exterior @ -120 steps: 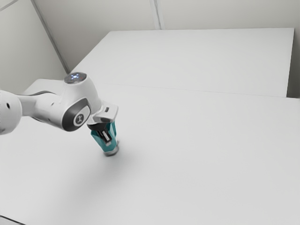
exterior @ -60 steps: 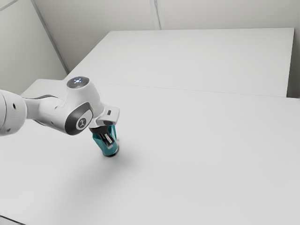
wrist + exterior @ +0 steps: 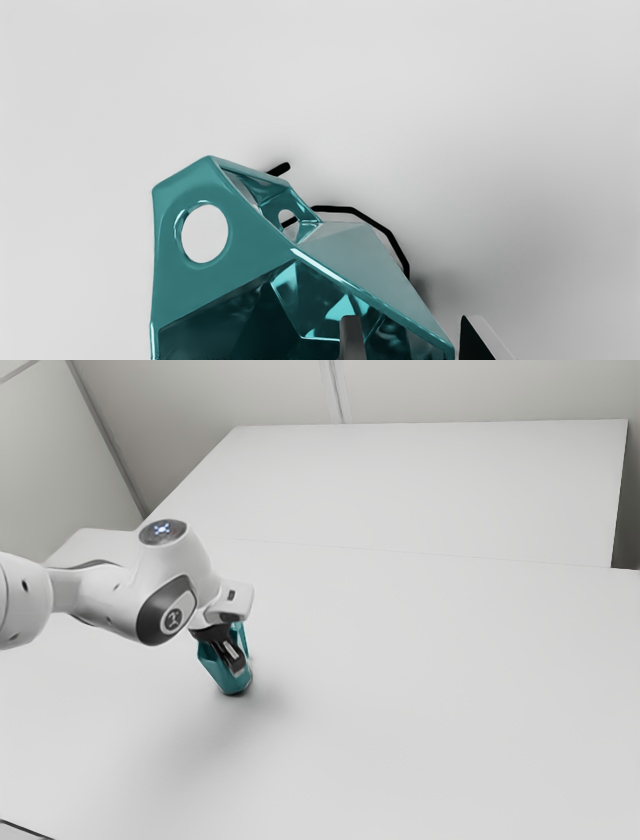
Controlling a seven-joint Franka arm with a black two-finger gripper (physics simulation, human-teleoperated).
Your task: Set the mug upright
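Observation:
In the exterior view, my gripper [image 3: 234, 659] points down at the teal faceted mug [image 3: 231, 681], whose dark base is low, at the table surface. The mug seems to lean slightly; whether its base rests flat I cannot tell. The wrist view has the mug [image 3: 190, 290] with its mouth towards the camera and its handle with a round hole beside it. There my gripper [image 3: 411, 332] is open astride the mug's wall, one finger inside the mouth and the other outside, with gaps visible. The mug's near part is cut off there.
The mug and arm are over a large white table [image 3: 430, 690]. Beyond it is another white surface [image 3: 420, 490], with pale walls behind. A dark edge line crosses the exterior view's lower left corner.
The mug has tipped closer to upright, its dark base turning downward. My hand moved down and towards the exterior view's right, then slightly back up.

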